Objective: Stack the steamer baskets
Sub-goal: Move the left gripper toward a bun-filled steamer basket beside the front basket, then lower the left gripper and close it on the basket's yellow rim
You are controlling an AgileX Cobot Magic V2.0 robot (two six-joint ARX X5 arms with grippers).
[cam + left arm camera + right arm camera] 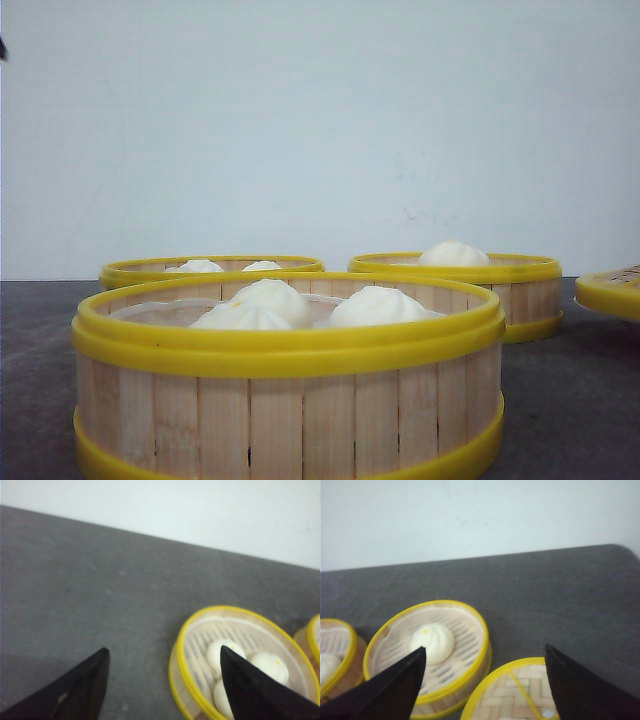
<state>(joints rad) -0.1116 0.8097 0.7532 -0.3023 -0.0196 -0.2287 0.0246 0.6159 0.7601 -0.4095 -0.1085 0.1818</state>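
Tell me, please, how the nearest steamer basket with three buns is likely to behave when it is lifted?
The nearest steamer basket looks stiff: upright wooden slats between thick yellow rims, so it should hold its shape. The rims look smooth, perhaps slippery to grip. Its three buns sit loose inside and could slide or roll if it tilts; keeping it level seems wise.

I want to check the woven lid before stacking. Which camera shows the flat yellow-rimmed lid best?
The right wrist view: the lid shows its woven top and yellow rim, beside the steamer basket holding one bun. The front view catches only a sliver of it at the right edge. The left wrist view does not show it.
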